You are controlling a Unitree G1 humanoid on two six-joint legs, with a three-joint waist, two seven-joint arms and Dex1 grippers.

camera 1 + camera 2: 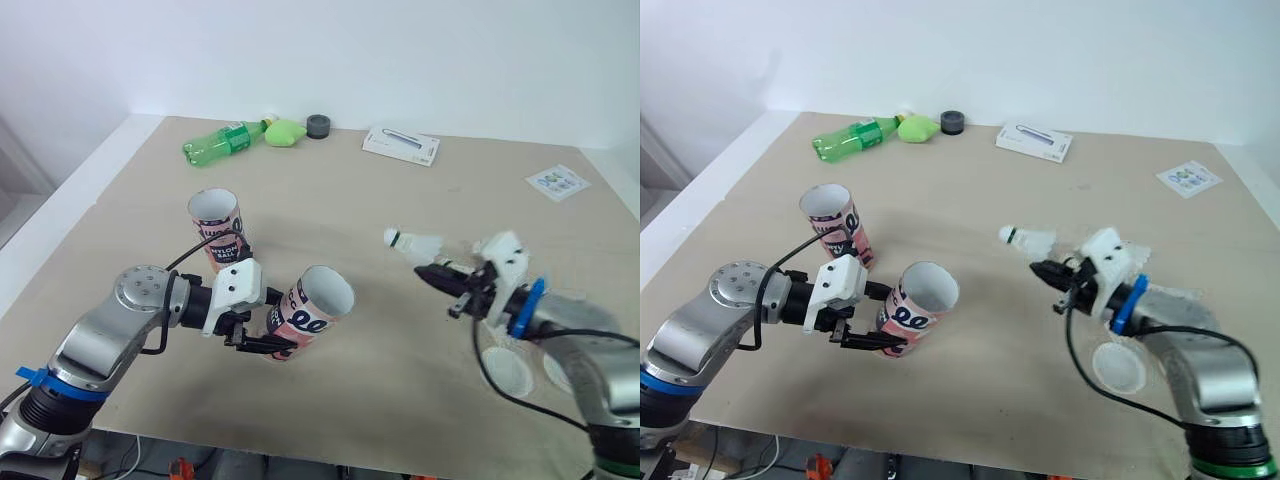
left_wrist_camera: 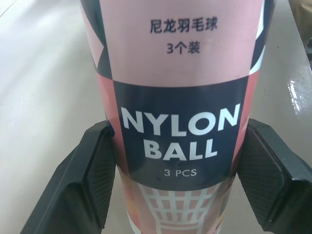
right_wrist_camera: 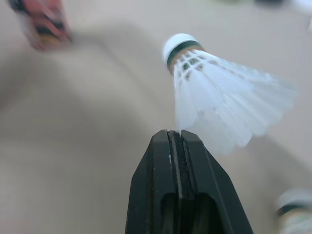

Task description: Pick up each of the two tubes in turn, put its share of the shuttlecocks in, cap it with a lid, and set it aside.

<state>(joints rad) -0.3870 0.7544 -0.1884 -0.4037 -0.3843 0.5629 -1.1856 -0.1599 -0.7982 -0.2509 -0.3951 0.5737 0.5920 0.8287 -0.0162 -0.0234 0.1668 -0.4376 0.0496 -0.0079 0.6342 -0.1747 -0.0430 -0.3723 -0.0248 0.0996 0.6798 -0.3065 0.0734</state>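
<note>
**A:** What sits furthest left?
**B:** A pink-and-navy shuttlecock tube [image 1: 218, 228]. It stands upright on the table [image 1: 350, 190] with its open mouth up, apart from both arms.

**A:** And the left gripper?
**B:** The left gripper [image 1: 258, 342] is clamped on the second tube [image 1: 312, 308] near its closed bottom end. One black finger presses each side, level with the "NYLON BALL" print. This tube is held off the table and tilted. Its long axis slants up and to the right, and its open mouth faces the right arm.

**A:** What is the mouth facing?
**B:** A white shuttlecock [image 1: 415, 244], in the air a little right of the mouth and not touching it. Its axis lies nearly level. The green-banded cork points left toward the tube and the skirt trails right.

**A:** Held how?
**B:** The right gripper [image 3: 174, 139] has its fingers pressed together on the rim of the skirt.

**A:** Anything further right?
**B:** Two white discs [image 1: 505, 370] lie flat on the table under the right forearm. They are probably the lids, though the blur there keeps me from being sure.
</note>
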